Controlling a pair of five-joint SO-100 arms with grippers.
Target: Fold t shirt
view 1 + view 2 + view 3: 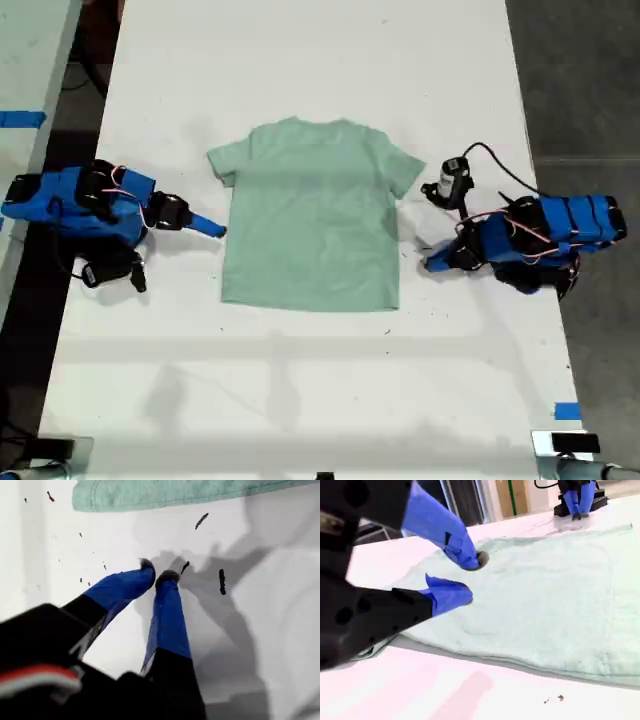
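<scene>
The pale mint-green t shirt (pixel 312 215) lies flat on the white table, neck toward the far end, sleeves spread. My first gripper (pixel 428 264) rests on the table just off the shirt's lower hem corner on the exterior view's right. Its blue fingertips (pixel 167 576) are shut with nothing between them, and the shirt's hem (pixel 175 492) lies a little ahead. My second gripper (pixel 218 230) sits at the shirt's edge on the exterior view's left. It is nearly shut and empty, low over the cloth (pixel 545 595) near the sleeve.
A small black-and-white unit with a cable (pixel 455 180) sits by the sleeve on the exterior view's right. Black specks (pixel 221 581) dot the table (pixel 300 400). Blue tape (pixel 567 411) marks its near corner on the exterior view's right. Dark floor borders both long edges.
</scene>
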